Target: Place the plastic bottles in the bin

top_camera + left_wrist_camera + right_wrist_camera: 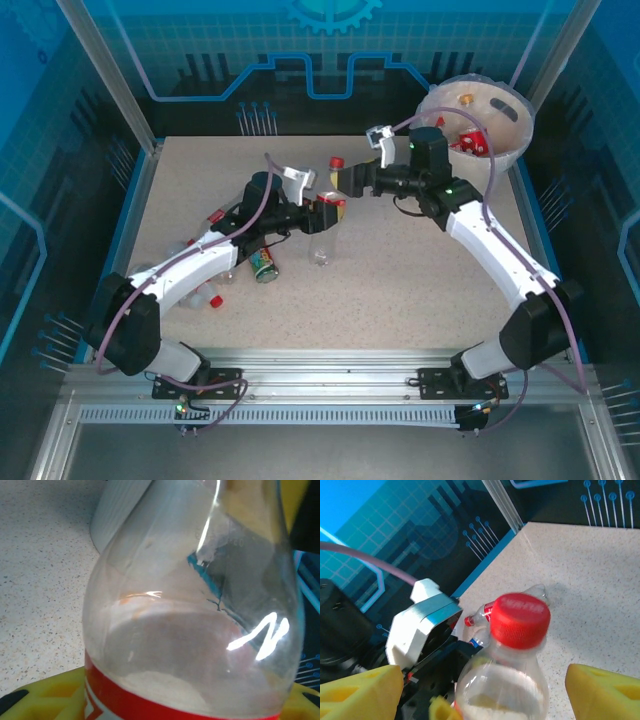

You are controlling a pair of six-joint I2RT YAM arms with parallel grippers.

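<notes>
Speckled bench (pixel 400 290) lies open along its right edge, up to the bin (pixel 522 135). Mid-bench, left jaws clamp a bottle (pixel 190 645); right jaws gape around its cap (pixel 520 620).

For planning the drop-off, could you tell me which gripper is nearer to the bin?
Right. The right gripper is out to the left of the bin; the left gripper is further left still, farther from it.

Right claw (pixel 350 180) straddles bottle (pixel 321 243) clamped in left claw (pixel 327 212); mid-table crowded, front-right table (pixel 400 290) bare.
</notes>
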